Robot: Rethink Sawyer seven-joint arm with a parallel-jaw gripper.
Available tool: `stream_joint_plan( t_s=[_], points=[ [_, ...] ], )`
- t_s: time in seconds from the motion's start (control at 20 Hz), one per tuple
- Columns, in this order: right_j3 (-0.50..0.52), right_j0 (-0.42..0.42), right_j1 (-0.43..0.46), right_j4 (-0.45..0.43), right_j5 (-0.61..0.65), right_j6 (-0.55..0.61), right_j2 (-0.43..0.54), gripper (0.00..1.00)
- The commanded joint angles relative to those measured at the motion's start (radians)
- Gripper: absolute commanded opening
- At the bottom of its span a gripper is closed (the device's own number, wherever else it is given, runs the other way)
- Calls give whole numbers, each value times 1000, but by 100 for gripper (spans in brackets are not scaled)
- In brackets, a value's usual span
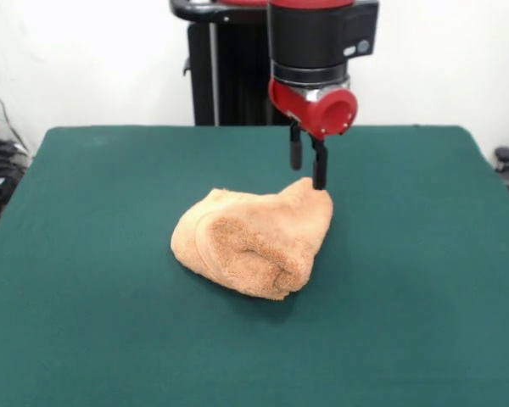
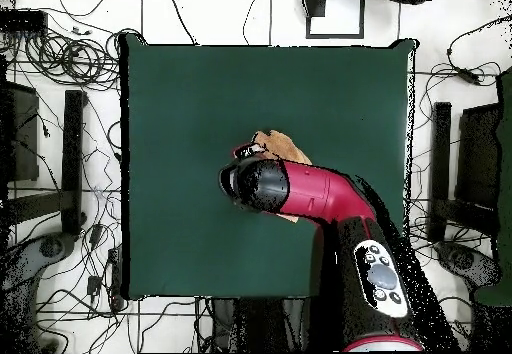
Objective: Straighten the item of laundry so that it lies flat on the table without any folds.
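Observation:
The peach terry towel (image 1: 253, 242) lies crumpled in a folded heap at the middle of the green table (image 1: 85, 254). One corner rises to a peak at its far right. My gripper (image 1: 308, 178) hangs straight down over that peak, open. One black fingertip (image 1: 320, 180) hovers above the peak and the other stands just behind it, clear of the cloth. In the overhead view only a small part of the towel (image 2: 281, 147) shows beside the red arm (image 2: 320, 192), which covers the rest of it and the gripper.
The robot's black pedestal (image 1: 229, 76) stands at the table's far edge. Green tabletop (image 2: 180, 100) extends widely around the towel on all sides. Cables and black stands (image 2: 72, 140) lie on the floor beyond the table's edges.

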Motion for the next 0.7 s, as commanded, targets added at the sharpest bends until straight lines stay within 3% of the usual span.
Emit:
stream_joint_plan(
  t_s=[0.05, 0.4, 0.6, 0.7],
  points=[
    [-52, -24, 92, -11, 51, -72, 92, 100],
    [-94, -8, 110, -81, 104, -149, 90, 100],
    [-114, 34, 119, -96, 208, -127, 50, 100],
    [-115, 42, 136, -116, 189, -115, 41, 100]
  ],
)
